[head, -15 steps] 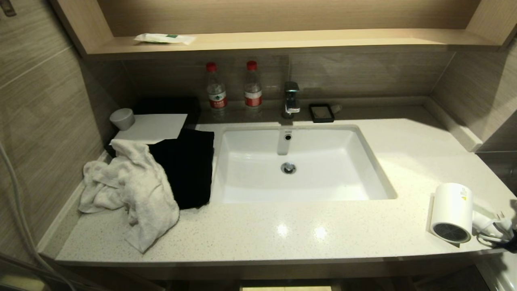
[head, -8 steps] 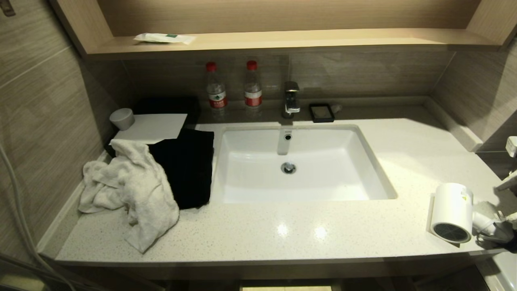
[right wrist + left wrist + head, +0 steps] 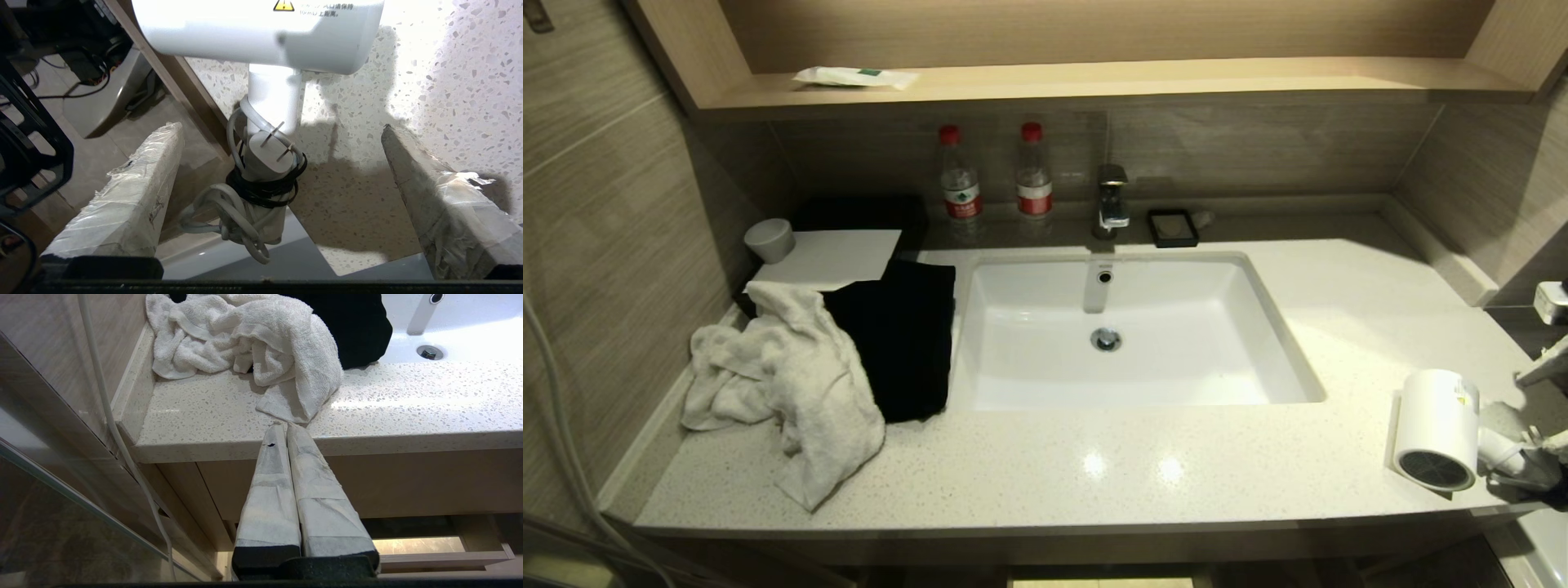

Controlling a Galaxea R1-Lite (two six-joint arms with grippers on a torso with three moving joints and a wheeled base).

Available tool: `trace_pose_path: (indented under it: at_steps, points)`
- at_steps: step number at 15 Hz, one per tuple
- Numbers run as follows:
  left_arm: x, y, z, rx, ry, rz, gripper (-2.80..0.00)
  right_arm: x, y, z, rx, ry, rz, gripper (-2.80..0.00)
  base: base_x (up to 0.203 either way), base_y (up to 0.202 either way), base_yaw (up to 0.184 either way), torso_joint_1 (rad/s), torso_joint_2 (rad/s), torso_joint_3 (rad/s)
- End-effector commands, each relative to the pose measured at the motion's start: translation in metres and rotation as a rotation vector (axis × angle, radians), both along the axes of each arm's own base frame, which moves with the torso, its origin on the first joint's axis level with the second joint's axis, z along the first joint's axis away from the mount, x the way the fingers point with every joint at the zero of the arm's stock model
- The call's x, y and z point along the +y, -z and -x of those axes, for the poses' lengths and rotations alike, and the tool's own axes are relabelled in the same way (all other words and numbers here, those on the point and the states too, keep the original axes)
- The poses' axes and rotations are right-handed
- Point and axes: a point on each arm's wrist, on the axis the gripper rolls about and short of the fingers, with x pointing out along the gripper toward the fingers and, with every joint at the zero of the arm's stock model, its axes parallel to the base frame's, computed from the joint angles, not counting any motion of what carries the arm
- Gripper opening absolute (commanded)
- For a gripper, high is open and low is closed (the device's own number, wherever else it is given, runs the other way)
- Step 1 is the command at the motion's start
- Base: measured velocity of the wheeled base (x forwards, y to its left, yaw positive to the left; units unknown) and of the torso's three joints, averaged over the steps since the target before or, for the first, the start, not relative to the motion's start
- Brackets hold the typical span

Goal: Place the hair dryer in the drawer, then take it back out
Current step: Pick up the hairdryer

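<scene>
While my left gripper [image 3: 286, 428] hangs pressed shut below the counter [image 3: 1094, 482] edge, my right gripper [image 3: 282, 134] stands spread wide around the hair dryer [image 3: 1437, 429] handle without touching; it lies at the counter's right front corner.

Not much readable here tbh. The hair dryer [image 3: 253, 32] has a yellow warning triangle sticker [image 3: 283, 5] on its barrel, with a line of small Chinese print right beside it, too tiny for me to make out. Same yellow sticker shows on the barrel in the head view too. The two red-capped water bottles [image 3: 996, 175] behind the sink [image 3: 1127, 335] have red-and-white labels, but the wording's unreadable.
</scene>
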Motion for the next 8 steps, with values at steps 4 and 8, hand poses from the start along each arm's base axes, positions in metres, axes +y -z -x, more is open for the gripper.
trace_pose_path:
  at_steps: [4, 8]
  points:
    - [0.000, 0.000, 0.000, -0.002, 0.000, 0.001, -2.80, 0.015, -0.007, -0.008, 0.024, 0.093, -0.022, 0.00, 0.000, 0.000, 0.000, 0.000, 0.00, 0.000]
    - [0.000, 0.000, 0.000, -0.001, 0.000, -0.001, -2.80, 0.020, -0.009, -0.018, -0.007, 0.141, 0.052, 0.00, 0.000, 0.000, 0.000, 0.000, 0.00, 0.000]
